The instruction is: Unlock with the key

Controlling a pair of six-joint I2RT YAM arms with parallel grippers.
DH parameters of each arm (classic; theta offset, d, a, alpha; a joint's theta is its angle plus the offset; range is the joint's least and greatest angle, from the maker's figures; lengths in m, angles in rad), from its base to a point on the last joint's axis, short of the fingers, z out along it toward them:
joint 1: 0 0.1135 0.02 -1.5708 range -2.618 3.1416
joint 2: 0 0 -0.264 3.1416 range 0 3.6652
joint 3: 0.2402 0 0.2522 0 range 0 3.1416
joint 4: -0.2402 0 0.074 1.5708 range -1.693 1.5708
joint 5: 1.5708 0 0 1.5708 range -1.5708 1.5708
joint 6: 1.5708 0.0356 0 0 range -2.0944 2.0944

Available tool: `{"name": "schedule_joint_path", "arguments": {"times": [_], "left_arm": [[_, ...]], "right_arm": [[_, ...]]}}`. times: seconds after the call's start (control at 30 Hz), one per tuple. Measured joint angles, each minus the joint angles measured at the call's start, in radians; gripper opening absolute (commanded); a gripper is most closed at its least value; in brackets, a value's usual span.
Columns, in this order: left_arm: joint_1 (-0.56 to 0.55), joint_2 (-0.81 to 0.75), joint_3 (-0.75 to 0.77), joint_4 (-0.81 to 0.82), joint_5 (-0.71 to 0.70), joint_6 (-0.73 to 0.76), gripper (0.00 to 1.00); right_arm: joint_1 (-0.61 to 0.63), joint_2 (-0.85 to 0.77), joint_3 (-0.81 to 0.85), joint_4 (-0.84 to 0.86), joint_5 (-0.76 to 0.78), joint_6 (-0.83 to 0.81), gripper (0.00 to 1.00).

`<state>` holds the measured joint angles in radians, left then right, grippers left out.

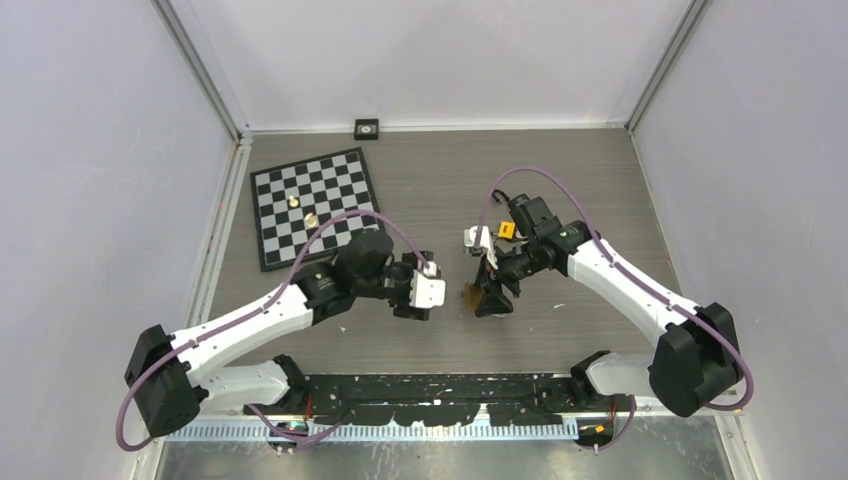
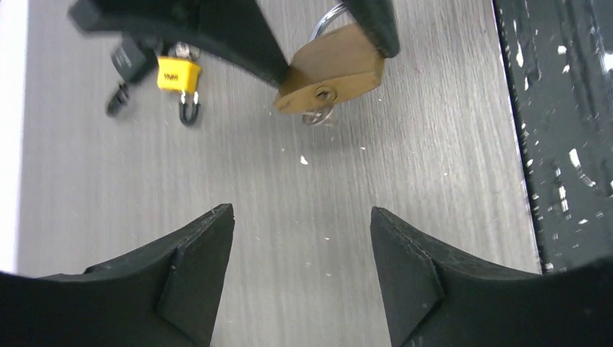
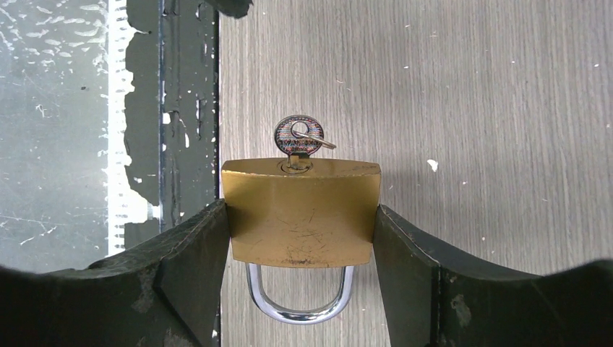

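A brass padlock [image 3: 300, 211] with a steel shackle [image 3: 300, 307] is pinched by its two sides between the fingers of my right gripper [image 3: 300, 217]. A silver key [image 3: 296, 139] sticks out of the keyhole in its bottom face, a small ring through its head. From the top view the padlock [image 1: 478, 296] hangs well above the table near the middle. My left gripper [image 2: 302, 220] is open with nothing between its fingers. It faces the padlock [image 2: 340, 69] from a short distance, with the key [image 2: 318, 114] pointing toward it. In the top view the left gripper [image 1: 428, 290] sits just left of the lock.
A chessboard [image 1: 313, 206] with two small pieces lies at the back left. A small yellow padlock [image 2: 178, 76] with black parts lies on the table beyond the brass one. A black rail [image 1: 440, 388] runs along the near table edge. A small black square object [image 1: 367, 127] sits at the back wall.
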<state>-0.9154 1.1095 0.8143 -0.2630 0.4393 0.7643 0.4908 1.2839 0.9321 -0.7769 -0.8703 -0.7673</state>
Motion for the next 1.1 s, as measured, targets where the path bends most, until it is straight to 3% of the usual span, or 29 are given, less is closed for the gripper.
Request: {"name": "schedule_joint_path", "arguments": {"times": [0.13,0.27,0.4,0.6,0.9,1.1], "left_arm": [[0.058,0.044,0.055,-0.035,0.028,-0.205,0.67],[0.109,0.144,0.206,-0.125,0.081,-0.423,0.63],[0.192,0.241,0.316,-0.154,0.208,-0.65,0.61],[0.307,0.408,0.33,-0.12,0.435,-1.012,0.54],[0.308,0.563,0.334,0.034,0.605,-1.437,0.46],[0.304,0.585,0.353,0.094,0.62,-1.551,0.43]], "right_arm": [[0.0,-0.019,0.0,0.01,0.022,0.001,0.01],[0.0,-0.049,0.0,0.024,0.048,0.0,0.01],[0.0,-0.076,0.0,0.054,0.085,0.002,0.01],[0.0,-0.114,-0.003,0.094,0.149,0.018,0.01],[0.0,-0.141,-0.028,0.117,0.195,0.028,0.0],[0.0,-0.138,-0.03,0.118,0.2,0.03,0.0]]}}
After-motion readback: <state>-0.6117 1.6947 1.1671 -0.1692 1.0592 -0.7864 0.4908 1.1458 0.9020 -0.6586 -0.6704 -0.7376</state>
